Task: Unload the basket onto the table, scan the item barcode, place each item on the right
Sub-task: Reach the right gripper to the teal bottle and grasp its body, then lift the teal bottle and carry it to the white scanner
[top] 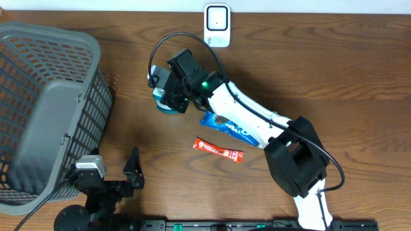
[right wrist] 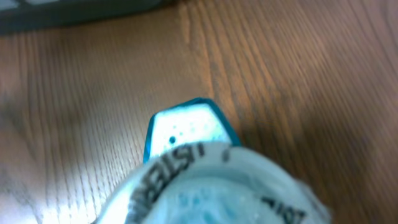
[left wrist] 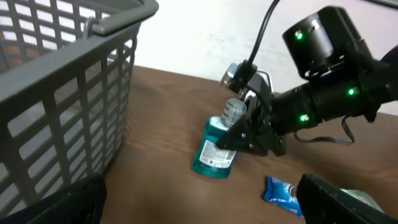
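Observation:
A teal mouthwash bottle (top: 164,104) with a white label stands on the wooden table left of centre. In the left wrist view the bottle (left wrist: 214,152) leans a little, its grey cap up. My right gripper (top: 168,96) reaches over it from the right, and its black fingers (left wrist: 249,134) press on the bottle's upper part just below the cap. The right wrist view shows the blurred top of the bottle (right wrist: 211,180) at the bottom; its own fingers do not show there. My left gripper (top: 112,170) stands open near the front left with nothing between its fingers (left wrist: 348,199).
A white scanner-like device (top: 217,24) stands at the table's back edge. A grey mesh basket (top: 51,102) fills the left side. A blue snack packet (top: 234,128) lies under the right arm, and a red bar (top: 218,150) lies in front of it.

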You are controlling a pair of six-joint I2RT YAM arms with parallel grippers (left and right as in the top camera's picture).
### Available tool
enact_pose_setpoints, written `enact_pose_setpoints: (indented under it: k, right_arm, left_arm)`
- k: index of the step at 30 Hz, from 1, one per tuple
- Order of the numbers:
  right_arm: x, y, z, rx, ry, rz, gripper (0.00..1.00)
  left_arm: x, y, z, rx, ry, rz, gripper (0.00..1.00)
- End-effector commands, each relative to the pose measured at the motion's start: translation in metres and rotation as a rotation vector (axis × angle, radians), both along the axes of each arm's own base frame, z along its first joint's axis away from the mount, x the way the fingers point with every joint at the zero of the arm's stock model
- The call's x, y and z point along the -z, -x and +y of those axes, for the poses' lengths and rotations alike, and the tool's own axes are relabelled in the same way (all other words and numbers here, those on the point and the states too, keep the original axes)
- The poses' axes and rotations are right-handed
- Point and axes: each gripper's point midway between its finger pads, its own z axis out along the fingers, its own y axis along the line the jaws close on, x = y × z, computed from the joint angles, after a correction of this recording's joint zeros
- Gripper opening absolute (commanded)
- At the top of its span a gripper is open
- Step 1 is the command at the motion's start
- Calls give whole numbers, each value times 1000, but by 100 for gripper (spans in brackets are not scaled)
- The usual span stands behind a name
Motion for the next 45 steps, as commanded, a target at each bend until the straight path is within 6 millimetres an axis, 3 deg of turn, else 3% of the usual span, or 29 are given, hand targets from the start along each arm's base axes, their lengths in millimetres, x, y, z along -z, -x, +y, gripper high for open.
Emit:
enact_pose_setpoints:
  k: [1,12,18,22,26,31,40,43,45]
  right_arm:
    - [-2,-1,7,-9,-17,-5,24]
    - [-13,-2,7,18,-59,43,14]
    - [-46,-4,1,68,-73,128,12]
    - [-70,7,-7,56,-73,209,10]
    - [-90,20,-22,49,-67,303,12]
    - [-99,31,-52,96,2,397,11]
    - [-97,31,-89,172,60,489,8]
    - [-97,27,-93,185,57,490,9]
    - [-97,25,-95,190,56,490,9]
  left_arm:
    - [3,0,-2,12,-5,10,98]
    - [3,0,-2,12,-5,11,98]
    - [3,0,-2,12,-5,11,98]
    - [3,0,-2,12,-5,11,98]
    - [3,0,-2,12,-5,11,98]
    - [3,0,-2,12,-5,11,98]
    - [3,-1,-1,5,-6,10,98]
    - [-17,-5,0,4,-13,-71,98]
    - [-16,-6,0,4,-14,-68,98]
